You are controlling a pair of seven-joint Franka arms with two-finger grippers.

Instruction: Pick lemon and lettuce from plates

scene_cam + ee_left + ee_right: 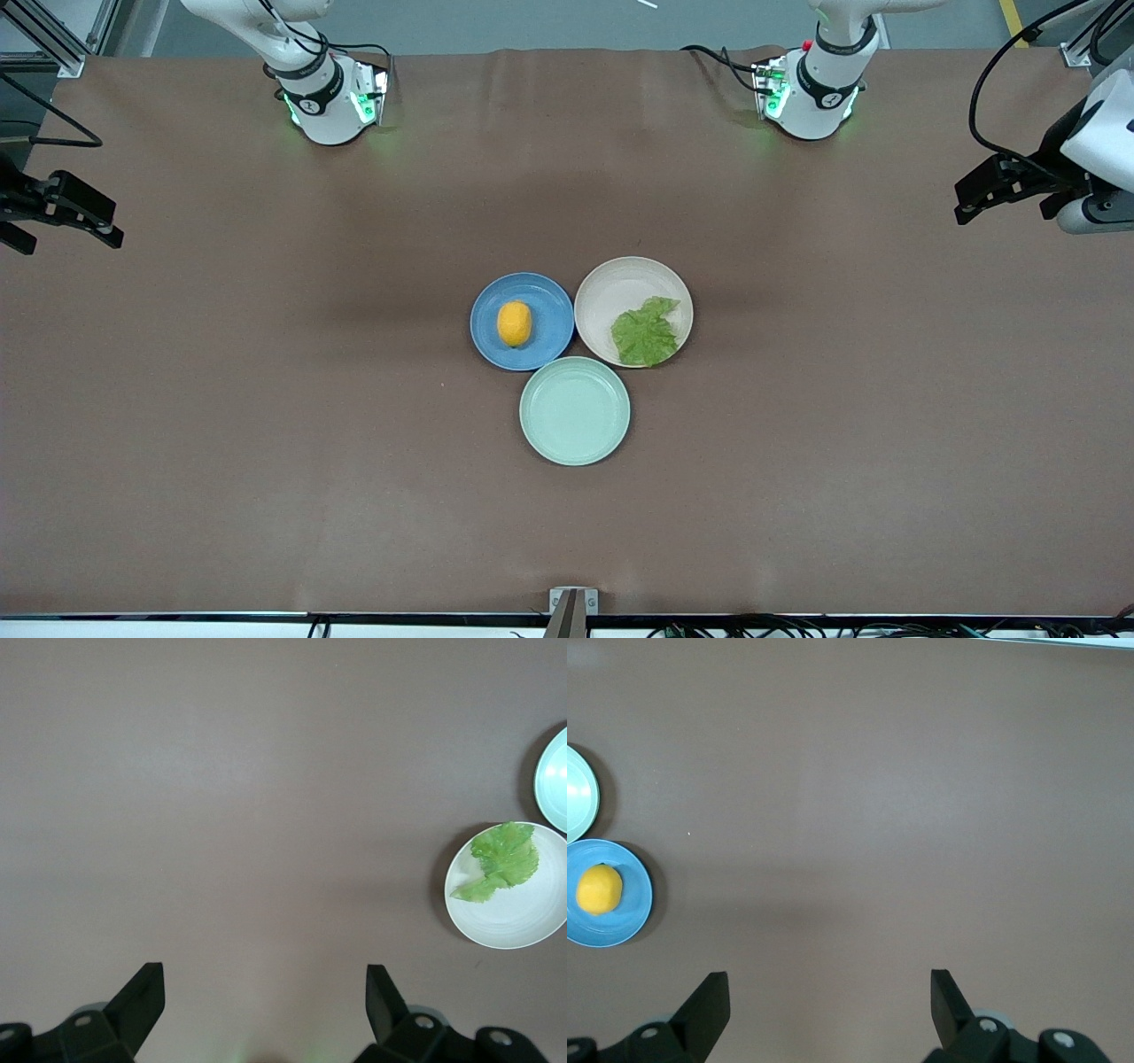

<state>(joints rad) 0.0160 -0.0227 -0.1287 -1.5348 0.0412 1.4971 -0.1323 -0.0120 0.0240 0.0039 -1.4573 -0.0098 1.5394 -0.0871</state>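
Front view shows nothing picked yet: the lemon [514, 323] sits on the blue plate [547, 301], the lettuce [646, 333] on the cream plate [620, 285]. Your left hand [264, 990] and right hand [829, 994] wait open over bare surface [266, 399]; next, bring each above its plate.

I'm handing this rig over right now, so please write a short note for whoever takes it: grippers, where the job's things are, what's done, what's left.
Left gripper: open, empty, waiting over bare table at the left arm's end.
Right gripper: open, empty, waiting over bare table at the right arm's end.
Lemon: on the blue plate, mid-table.
Lettuce: on the beige plate, beside the blue one, toward the left arm's end.
Mint plate: holds nothing, nearer the front camera than both.
Done: nothing picked yet.
Left: pick the lemon and the lettuce off their plates.
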